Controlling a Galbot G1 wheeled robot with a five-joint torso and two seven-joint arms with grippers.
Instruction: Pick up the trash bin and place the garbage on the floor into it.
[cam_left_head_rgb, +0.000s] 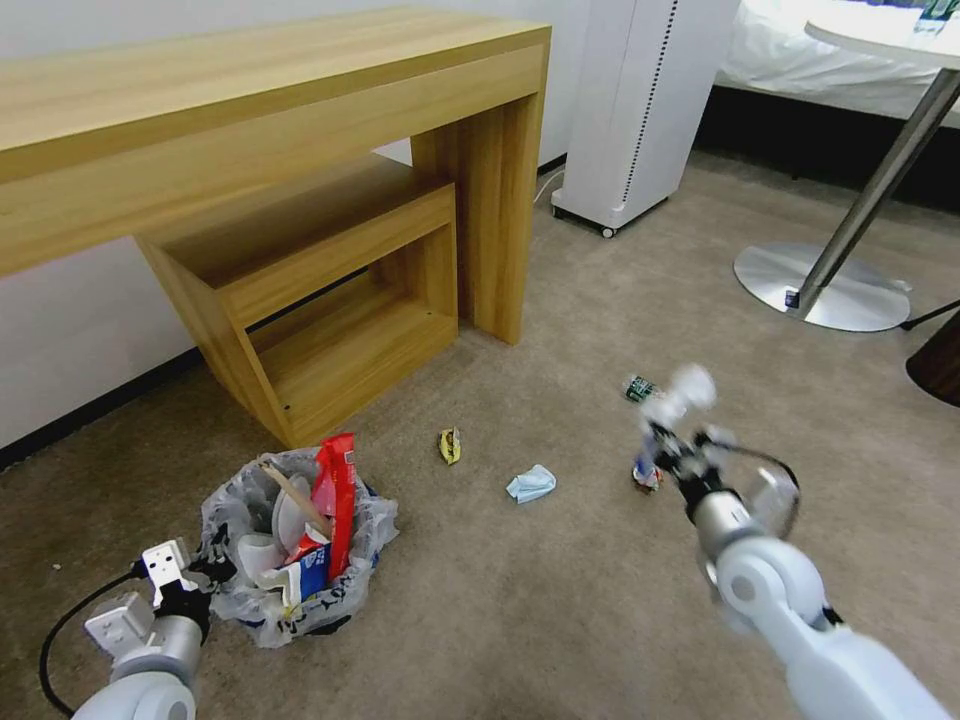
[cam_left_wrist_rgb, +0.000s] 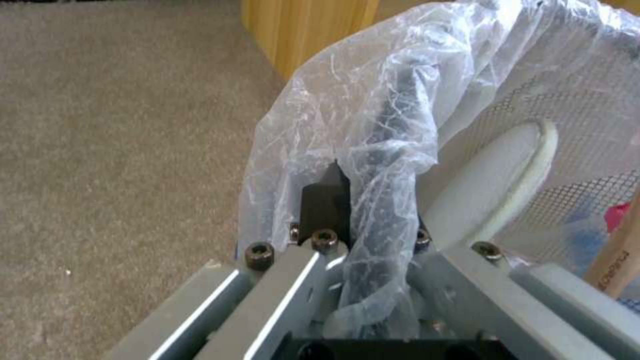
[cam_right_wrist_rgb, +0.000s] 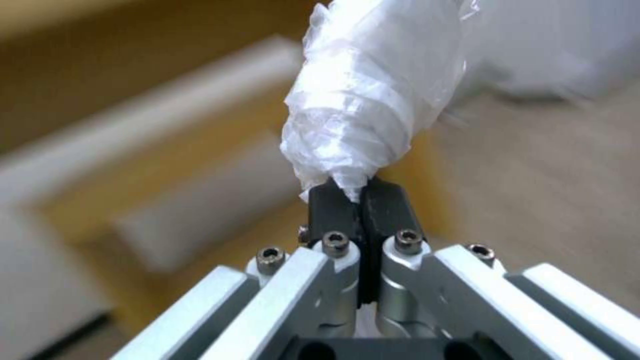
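Bag-lined trash bin (cam_left_head_rgb: 300, 560) upright on beige floor (cam_left_head_rgb: 560, 600), stuffed; blue mask (cam_left_head_rgb: 531, 484), wrapper (cam_left_head_rgb: 450, 445) loose nearby

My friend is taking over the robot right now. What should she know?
Left gripper: shut on the trash bin's rim and bag, near the wooden desk.
Right gripper: shut on a crumpled white plastic wad, held above the floor.
Done: slipper, red wrapper and paper cup are in the bin.
Left: yellow wrapper, light-blue mask, green-labelled bottle, crushed can.
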